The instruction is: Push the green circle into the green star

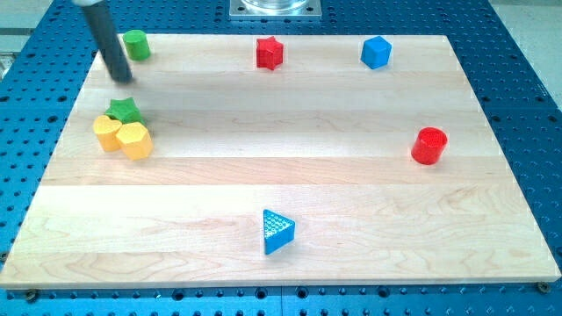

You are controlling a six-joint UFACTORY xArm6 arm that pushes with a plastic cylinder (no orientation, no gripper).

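Observation:
The green circle [135, 44] stands near the board's top left corner. The green star [125, 111] lies below it at the view's left, touching two yellow blocks [123, 137] just beneath it. My rod comes down from the view's top left, and my tip [124, 78] rests on the board between the two green blocks, just below and slightly left of the green circle and above the green star. The tip looks close to the circle but apart from it.
A red star [270, 53] and a blue block [376, 52] sit along the view's top. A red circle [429, 145] is at the right. A blue triangle [277, 232] lies near the bottom middle. The wooden board [281, 175] sits on a blue perforated table.

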